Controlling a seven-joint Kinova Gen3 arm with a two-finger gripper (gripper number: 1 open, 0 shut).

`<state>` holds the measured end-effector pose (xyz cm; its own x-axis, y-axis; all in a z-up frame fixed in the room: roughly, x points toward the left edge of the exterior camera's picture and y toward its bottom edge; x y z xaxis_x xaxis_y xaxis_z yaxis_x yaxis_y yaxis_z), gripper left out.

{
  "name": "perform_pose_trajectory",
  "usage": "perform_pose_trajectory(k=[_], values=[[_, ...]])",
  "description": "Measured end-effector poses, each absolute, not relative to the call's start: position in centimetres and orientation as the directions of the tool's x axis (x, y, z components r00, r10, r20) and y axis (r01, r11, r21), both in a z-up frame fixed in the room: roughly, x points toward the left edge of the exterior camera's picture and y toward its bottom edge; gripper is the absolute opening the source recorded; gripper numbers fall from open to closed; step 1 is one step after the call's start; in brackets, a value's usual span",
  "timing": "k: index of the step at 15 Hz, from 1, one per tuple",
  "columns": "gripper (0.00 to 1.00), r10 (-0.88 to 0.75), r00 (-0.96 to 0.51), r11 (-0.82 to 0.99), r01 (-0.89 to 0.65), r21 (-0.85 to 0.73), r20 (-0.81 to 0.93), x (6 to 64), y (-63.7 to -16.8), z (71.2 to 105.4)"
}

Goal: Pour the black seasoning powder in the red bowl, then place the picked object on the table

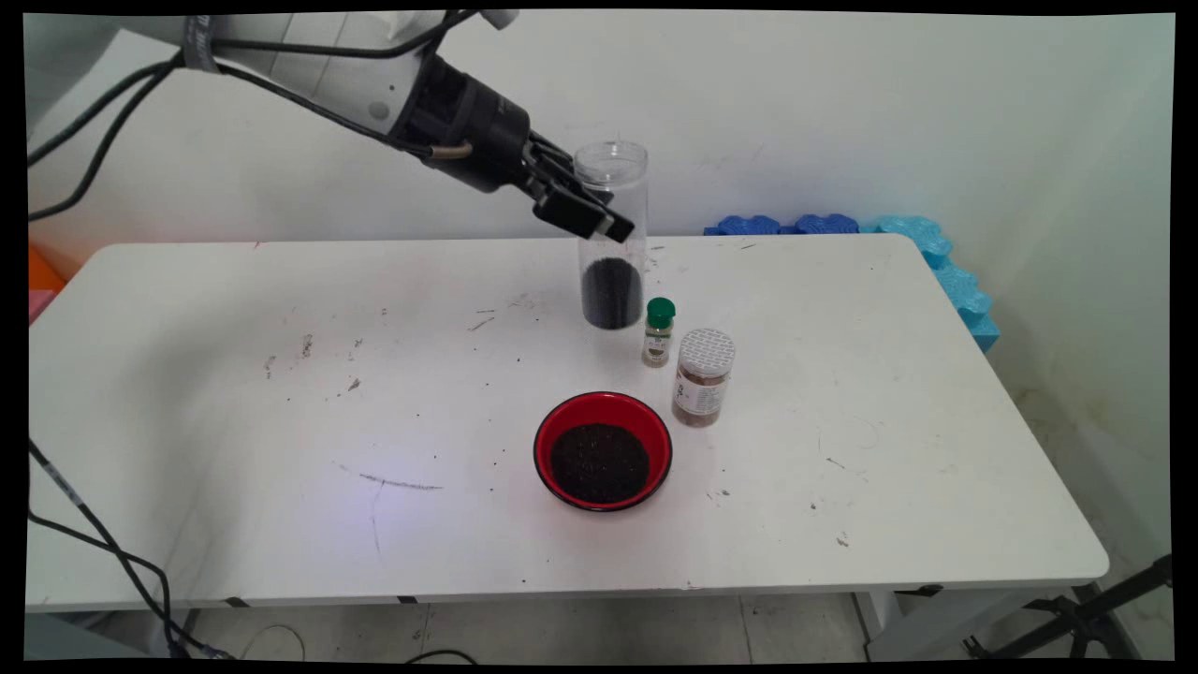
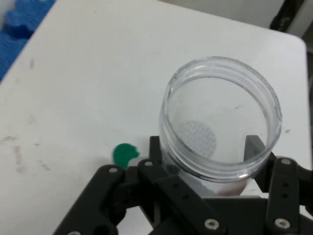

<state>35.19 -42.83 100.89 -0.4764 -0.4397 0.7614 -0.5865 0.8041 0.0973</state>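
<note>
While gripper [image 1: 588, 213] clamps tall clear jar [image 1: 612, 245] near rim, fingers closed on it; red bowl [image 1: 603, 449] w/ dark grains below, two spice jars beside.

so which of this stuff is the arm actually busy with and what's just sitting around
In use:
- end effector
- tall clear jar, held up off the table, dark grains in its bottom

Sitting around:
- red bowl of dark grains
- green-capped bottle
- spice jar
- blue foam mats
</note>
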Motion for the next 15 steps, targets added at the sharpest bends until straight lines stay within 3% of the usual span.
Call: perform_pose_trajectory(k=[8,15], values=[[0.00,-0.363,-0.527,0.810,-0.586,-0.019,0.769,36.9,-43.2,100.6],[0.00,-0.380,-0.506,0.783,-0.622,-0.023,0.774,37.7,-43.2,98.8]])
